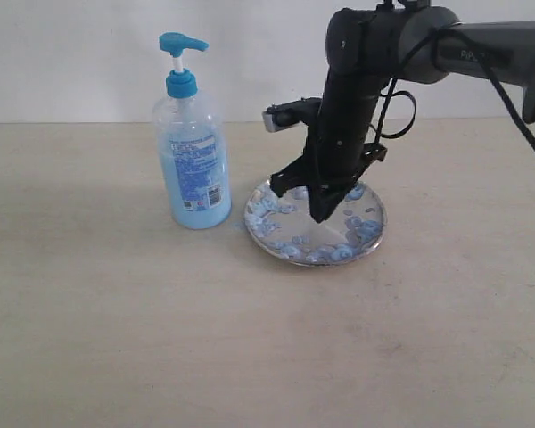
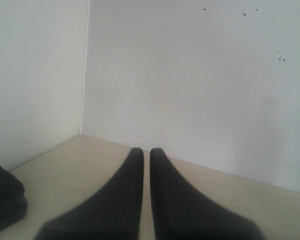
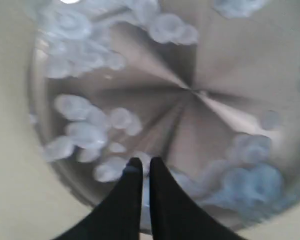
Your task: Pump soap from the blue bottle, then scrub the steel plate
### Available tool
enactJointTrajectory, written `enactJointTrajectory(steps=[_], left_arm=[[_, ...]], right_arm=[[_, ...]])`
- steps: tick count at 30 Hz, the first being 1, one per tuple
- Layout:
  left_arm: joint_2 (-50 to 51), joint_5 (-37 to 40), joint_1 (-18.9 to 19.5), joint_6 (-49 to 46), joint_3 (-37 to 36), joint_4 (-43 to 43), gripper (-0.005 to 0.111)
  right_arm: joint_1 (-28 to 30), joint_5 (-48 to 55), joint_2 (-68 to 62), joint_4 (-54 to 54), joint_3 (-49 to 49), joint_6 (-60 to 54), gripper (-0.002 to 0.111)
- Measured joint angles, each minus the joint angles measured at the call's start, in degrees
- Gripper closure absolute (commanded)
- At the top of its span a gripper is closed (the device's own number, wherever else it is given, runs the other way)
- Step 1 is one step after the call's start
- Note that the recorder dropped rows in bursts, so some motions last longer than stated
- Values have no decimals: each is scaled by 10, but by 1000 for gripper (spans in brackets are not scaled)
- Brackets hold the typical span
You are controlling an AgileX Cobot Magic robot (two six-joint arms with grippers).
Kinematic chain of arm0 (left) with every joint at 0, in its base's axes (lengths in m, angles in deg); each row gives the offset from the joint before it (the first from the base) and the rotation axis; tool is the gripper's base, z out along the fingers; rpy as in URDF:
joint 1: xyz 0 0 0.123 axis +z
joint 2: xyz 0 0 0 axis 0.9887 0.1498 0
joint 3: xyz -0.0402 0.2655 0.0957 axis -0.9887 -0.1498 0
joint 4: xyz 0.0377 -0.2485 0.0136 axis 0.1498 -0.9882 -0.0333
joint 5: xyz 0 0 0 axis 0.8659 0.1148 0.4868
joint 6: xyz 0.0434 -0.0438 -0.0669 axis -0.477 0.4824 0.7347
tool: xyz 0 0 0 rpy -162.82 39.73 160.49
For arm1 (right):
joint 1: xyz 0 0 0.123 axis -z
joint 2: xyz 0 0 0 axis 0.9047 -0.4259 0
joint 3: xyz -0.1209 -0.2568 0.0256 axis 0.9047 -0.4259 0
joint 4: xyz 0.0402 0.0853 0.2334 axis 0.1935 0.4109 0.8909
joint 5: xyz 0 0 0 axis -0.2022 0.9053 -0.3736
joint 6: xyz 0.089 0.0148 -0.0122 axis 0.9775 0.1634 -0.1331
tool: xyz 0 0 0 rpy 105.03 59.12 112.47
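My right arm (image 1: 352, 116) hangs over the steel plate (image 1: 332, 234), its jaws pressed together, just a slit between them. The tips sit low among the pale blue soap blobs (image 1: 266, 214). The wrist view is blurred, so they may be touching. The blue bottle (image 1: 193, 169) stands upright on the tabletop (image 1: 116, 339), just left of the plate. My left jaws are closed too, facing a white wall (image 2: 190, 75).

Beige table (image 1: 116, 339), white wall (image 1: 71, 53)

White wall (image 1: 89, 53), beige tabletop (image 1: 160, 348), soft light
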Motion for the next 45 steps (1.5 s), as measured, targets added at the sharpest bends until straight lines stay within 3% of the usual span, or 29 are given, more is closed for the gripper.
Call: enactJointTrajectory(steps=[1, 3, 6, 9, 12, 14, 16, 18, 20, 24, 26, 28, 30, 33, 38, 41, 45], left_arm=[[0, 0, 0, 0, 0, 0, 103], [0, 0, 0, 0, 0, 0, 103], [0, 0, 0, 0, 0, 0, 103], [0, 0, 0, 0, 0, 0, 103], [0, 0, 0, 0, 0, 0, 103], [0, -1, 0, 0, 0, 0, 103], [0, -1, 0, 0, 0, 0, 103], [0, -1, 0, 0, 0, 0, 103], [0, -1, 0, 0, 0, 0, 103], [0, -1, 0, 0, 0, 0, 103], [0, -2, 0, 0, 0, 0, 103], [0, -2, 0, 0, 0, 0, 103], [0, -2, -8, 0, 0, 0, 103], [0, -2, -35, 0, 0, 0, 103], [0, -4, -56, 0, 0, 0, 103], [0, -4, -61, 0, 0, 0, 103], [0, -4, -61, 0, 0, 0, 103]], right_arm=[[5, -10, 0, -62, 4, 27, 108], [16, -93, 0, -85, 6, 70, 108], [17, -147, 0, 11, 7, 46, 108], [2, -55, 0, 85, 7, -91, 108], [-12, -3, 0, 39, -5, -142, 108], [-12, -19, -1, -61, -8, -90, 108], [-4, -93, -8, -152, -9, 49, 108], [4, -150, -10, -173, -9, 164, 108], [2, -145, -10, -152, -7, 191, 108], [-17, -23, -9, -113, -15, -2, 108], [-21, -3, -9, -153, -27, -56, 108], [-19, -7, -12, -241, -31, -11, 108], [-13, -68, -12, -309, -32, 132, 108], [-13, -139, -8, -277, -32, 312, 108], [-42, -61, -1, -143, -32, 148, 108], [-50, -8, 20, -184, -35, 212, 108], [-49, -35, 144, -299, -60, 322, 108]])
